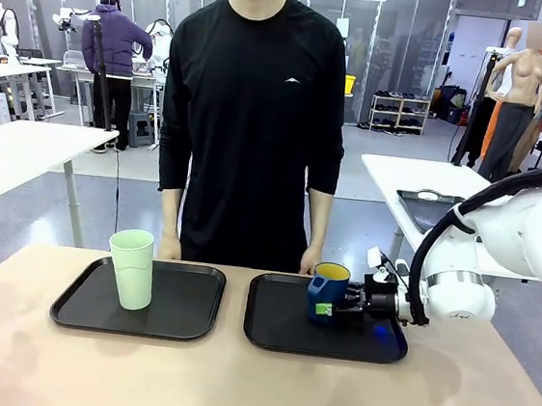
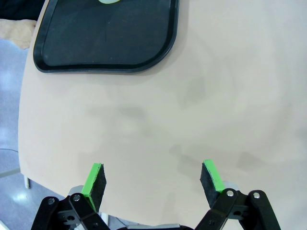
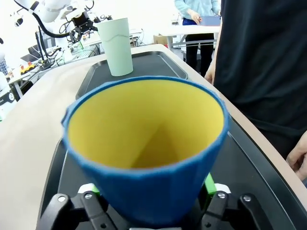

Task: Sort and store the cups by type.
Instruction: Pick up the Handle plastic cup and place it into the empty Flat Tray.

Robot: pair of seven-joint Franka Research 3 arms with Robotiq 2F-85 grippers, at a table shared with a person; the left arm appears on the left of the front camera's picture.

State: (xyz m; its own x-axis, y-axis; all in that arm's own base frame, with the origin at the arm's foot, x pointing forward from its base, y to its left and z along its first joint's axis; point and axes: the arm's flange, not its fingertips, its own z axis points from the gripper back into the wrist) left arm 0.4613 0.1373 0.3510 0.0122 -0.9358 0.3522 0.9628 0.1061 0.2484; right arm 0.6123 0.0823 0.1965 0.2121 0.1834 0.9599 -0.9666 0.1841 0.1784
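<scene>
Dark blue mug with yellow interior [image 1: 328, 289] upright on right black tray [image 1: 277, 328], between right gripper [image 1: 335, 305] fingers, grip unclear, mint-green plastic tumbler [image 1: 131, 267] on left black tray [image 1: 187, 306], left gripper [image 2: 153, 179] spread wide, empty.

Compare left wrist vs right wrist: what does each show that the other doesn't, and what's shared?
Left wrist: its own end effector, jaws wide apart over bare table, nothing between them. Right wrist: the blue mug between the right end effector fingers, grip state unclear, the whole mint tumbler, and the person's hand. Shared: the left tray.
</scene>
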